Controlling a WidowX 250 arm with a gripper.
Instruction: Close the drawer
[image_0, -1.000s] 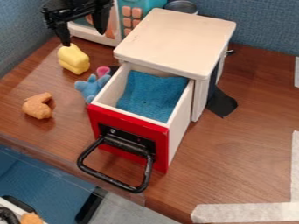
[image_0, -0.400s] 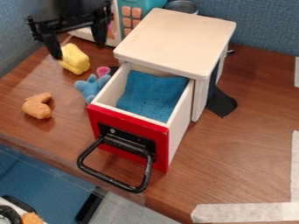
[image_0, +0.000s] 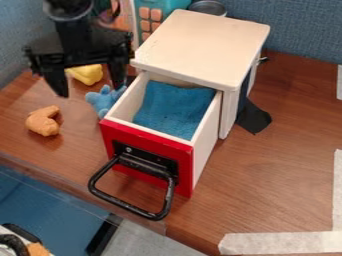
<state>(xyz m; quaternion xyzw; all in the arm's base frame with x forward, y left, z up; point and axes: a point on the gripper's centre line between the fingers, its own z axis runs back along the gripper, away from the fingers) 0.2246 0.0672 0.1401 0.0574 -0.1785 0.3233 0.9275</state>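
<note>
At the upper left, the black gripper (image_0: 91, 91) hangs with its fingers spread wide and nothing between them, left of the drawer box and above the toys. The white cabinet (image_0: 204, 45) stands in the upper middle. Its drawer (image_0: 206, 127) is pulled far out toward the lower left, with blue cloth (image_0: 175, 107) lining the inside. A red front (image_0: 148, 155) carries a black loop handle (image_0: 127, 204) that hangs out and down. The gripper and the drawer are apart.
A yellow toy (image_0: 87, 74) lies partly behind the gripper, and a blue plush (image_0: 103, 100) sits close to the drawer's left side. An orange-brown toy (image_0: 43, 121) lies farther left. White tape (image_0: 284, 243) marks the lower right.
The gripper has come toward the camera, from behind the yellow toy to in front of it, its fingers spread throughout. The drawer and toys have kept their places.
</note>
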